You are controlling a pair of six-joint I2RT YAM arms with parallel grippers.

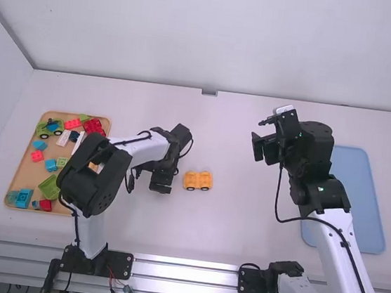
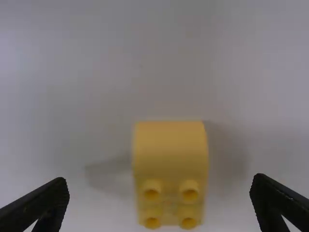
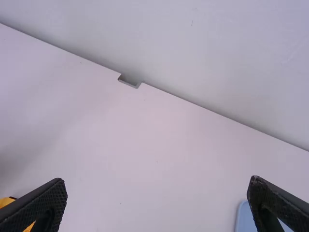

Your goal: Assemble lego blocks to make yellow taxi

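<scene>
My left gripper [image 1: 161, 184] stands wide, its fingers well off both side edges of a yellow plastic block with a rounded end and four studs [image 2: 170, 159]. Just beside it sits a yellow-orange plastic wheeled car [image 1: 198, 181]; a broad gap parts that from my right gripper [image 1: 263, 147], also spread, inward of the blue tray's edge [image 1: 368, 159].

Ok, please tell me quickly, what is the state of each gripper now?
Left gripper: open, touching neither side of the yellow block seen between its fingers.
Right gripper: open, holding nothing.
</scene>
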